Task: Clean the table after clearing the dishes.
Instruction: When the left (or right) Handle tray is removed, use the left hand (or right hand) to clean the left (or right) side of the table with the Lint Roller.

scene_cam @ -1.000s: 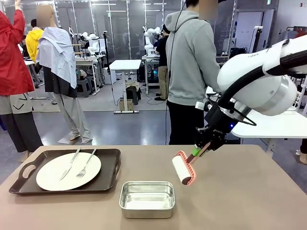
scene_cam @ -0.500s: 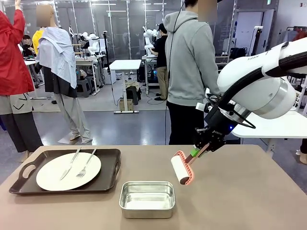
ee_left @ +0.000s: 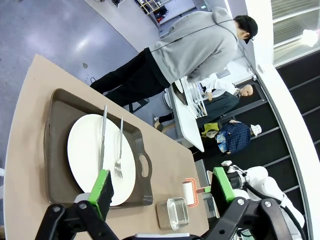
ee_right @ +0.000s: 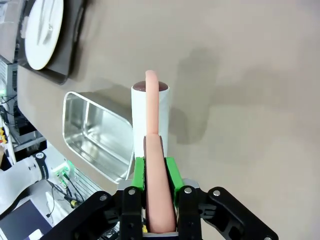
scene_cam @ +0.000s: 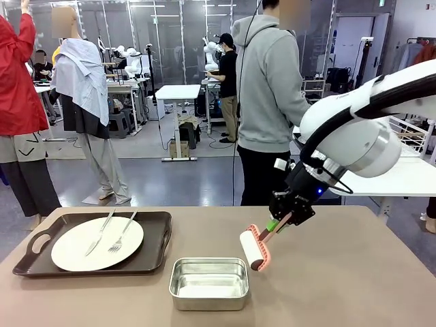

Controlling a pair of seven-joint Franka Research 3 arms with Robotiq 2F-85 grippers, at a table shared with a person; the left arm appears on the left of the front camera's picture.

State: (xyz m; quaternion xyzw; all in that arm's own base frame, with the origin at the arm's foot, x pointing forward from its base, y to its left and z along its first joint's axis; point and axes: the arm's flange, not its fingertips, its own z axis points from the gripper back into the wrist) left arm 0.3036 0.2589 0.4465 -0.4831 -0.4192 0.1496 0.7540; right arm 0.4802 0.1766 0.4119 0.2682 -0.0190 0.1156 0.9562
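- Your right gripper (scene_cam: 276,221) clamps the lint roller (scene_cam: 252,249) by its handle, roll beside the steel pan (scene_cam: 208,283).
- Your left gripper (ee_left: 162,186) hangs wide apart to the side of the plate (ee_left: 82,150) and tray (ee_left: 55,165).

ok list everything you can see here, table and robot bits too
table: 1, taupe-brown, foreground
tray: 1, dark brown, table's left
plate: 1, white, on tray
knife: 1, silver, on plate
fork: 1, silver, on plate
pan: 1, steel, table's near middle
lint roller: 1, white and pink, beside pan
people: several, one in grey hoodie, far side
left gripper: 1, black, open, above table
right gripper: 1, black, shut on lint roller
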